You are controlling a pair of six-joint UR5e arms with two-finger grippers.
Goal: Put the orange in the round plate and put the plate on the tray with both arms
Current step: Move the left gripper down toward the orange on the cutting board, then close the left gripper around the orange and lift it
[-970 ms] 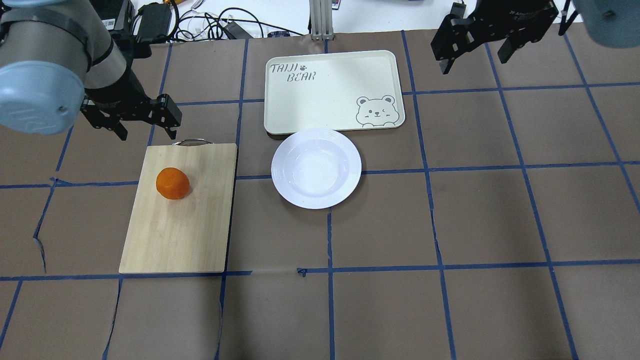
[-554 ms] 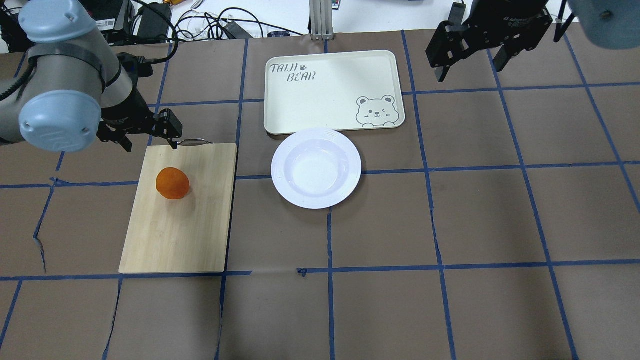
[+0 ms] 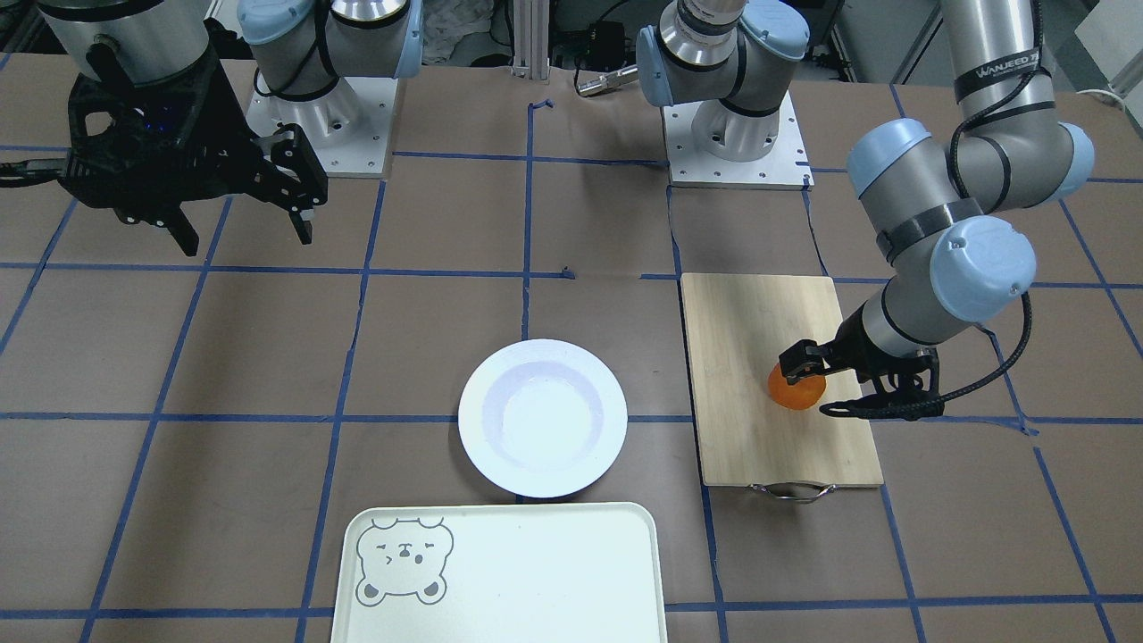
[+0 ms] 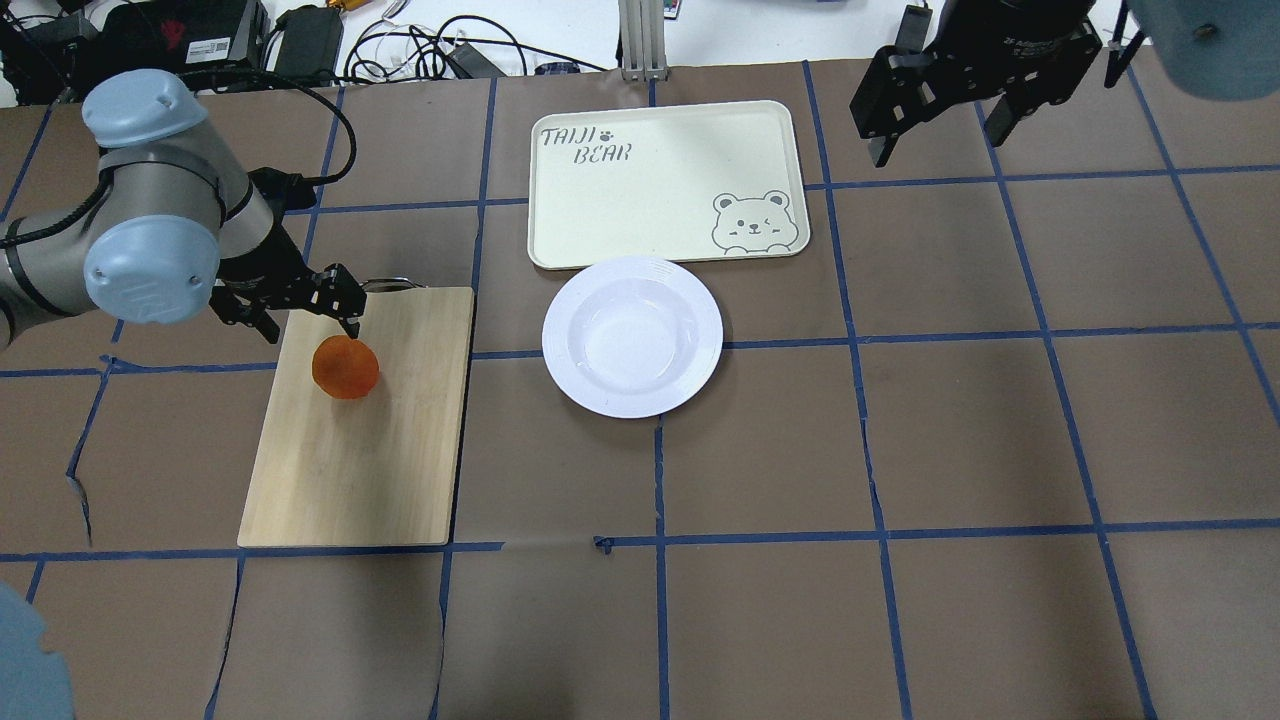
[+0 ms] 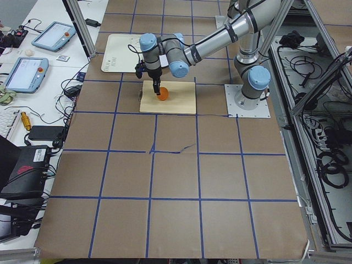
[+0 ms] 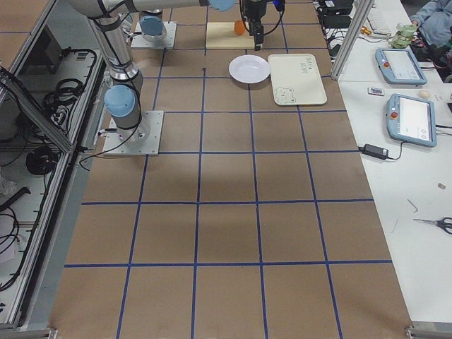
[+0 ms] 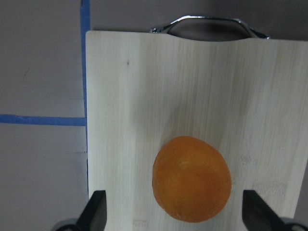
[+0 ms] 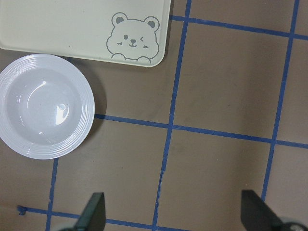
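Observation:
The orange lies on a wooden cutting board on the table's left side. My left gripper is open just over the orange's far side. In the left wrist view the orange sits between the two fingertips, with a gap on each side. The round plate is empty at mid-table, and its far rim touches the near edge of the tray. My right gripper hangs open, high at the far right, beyond the tray's right corner.
The board's metal handle points away from the robot, close to the left gripper. Cables and boxes lie beyond the table's far edge. Brown paper with blue tape lines covers the table.
My left arm has swung down and nearer, and its open gripper has moved from beyond the board's handle to the orange. The right gripper has shifted only slightly.

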